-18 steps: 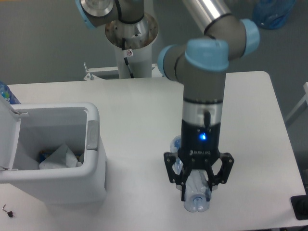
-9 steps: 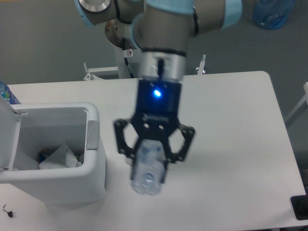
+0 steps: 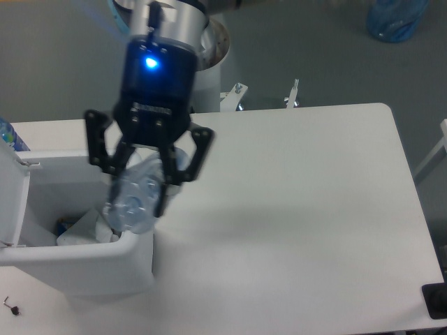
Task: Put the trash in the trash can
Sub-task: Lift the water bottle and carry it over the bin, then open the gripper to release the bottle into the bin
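Note:
My gripper (image 3: pixel 143 178) is shut on the crushed clear plastic bottle (image 3: pixel 134 201) and holds it in the air above the right rim of the trash can (image 3: pixel 84 269). The bottle's lower end hangs over the bin's opening. The trash can is a white rectangular bin at the left of the table, with its hinged lid (image 3: pixel 12 202) standing open on the left. A crumpled whitish wrapper (image 3: pixel 82 230) lies inside the bin, partly hidden by the bottle.
The white table (image 3: pixel 300 209) stretches to the right of the bin. The robot's base column (image 3: pixel 209 70) stands behind the table. A blue bag (image 3: pixel 394 19) lies on the floor at the top right. A black object (image 3: pixel 436 300) sits at the table's right front corner.
My gripper has lifted the bottle off the table at the right front and carried it left and up, to above the bin's right rim.

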Available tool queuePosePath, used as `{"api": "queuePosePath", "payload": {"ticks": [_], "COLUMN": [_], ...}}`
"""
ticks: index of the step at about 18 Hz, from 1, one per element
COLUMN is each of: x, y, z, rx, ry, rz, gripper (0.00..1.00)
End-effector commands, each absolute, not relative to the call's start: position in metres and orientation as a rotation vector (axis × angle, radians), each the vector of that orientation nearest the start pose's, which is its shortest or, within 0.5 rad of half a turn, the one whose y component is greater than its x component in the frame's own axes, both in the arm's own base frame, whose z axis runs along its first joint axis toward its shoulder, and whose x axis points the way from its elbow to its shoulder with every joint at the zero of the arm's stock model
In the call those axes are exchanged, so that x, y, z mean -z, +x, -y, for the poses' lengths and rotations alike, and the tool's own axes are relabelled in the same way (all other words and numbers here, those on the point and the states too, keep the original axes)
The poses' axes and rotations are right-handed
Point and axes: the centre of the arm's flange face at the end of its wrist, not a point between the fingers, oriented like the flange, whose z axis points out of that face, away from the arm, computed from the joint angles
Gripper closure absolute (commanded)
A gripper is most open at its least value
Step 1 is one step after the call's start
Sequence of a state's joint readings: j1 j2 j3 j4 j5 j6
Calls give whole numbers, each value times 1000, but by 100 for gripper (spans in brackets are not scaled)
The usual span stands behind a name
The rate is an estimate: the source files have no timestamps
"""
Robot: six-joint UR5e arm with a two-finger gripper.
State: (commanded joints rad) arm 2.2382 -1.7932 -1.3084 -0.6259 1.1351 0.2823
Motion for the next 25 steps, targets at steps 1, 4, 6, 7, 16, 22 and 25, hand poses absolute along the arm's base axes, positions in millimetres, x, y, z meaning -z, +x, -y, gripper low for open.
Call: {"api": "queuePosePath", "payload": {"ticks": [1, 4, 6, 7, 16, 22, 25], "x": [-623, -614, -608, -605, -586, -592, -585], "y": [-240, -227, -223, -222, -205, -204, -212], "z": [-595, -608, -611, -613, -633, -629, -627], "rx": [-94, -67, -58, -52, -17, -30, -34], "ry": [-2096, -2110, -2119, -2124, -2151, -2144, -2156], "rz": [149, 124, 119, 118, 77, 71, 91], "gripper": [45, 44, 44, 44, 33, 0, 0]}}
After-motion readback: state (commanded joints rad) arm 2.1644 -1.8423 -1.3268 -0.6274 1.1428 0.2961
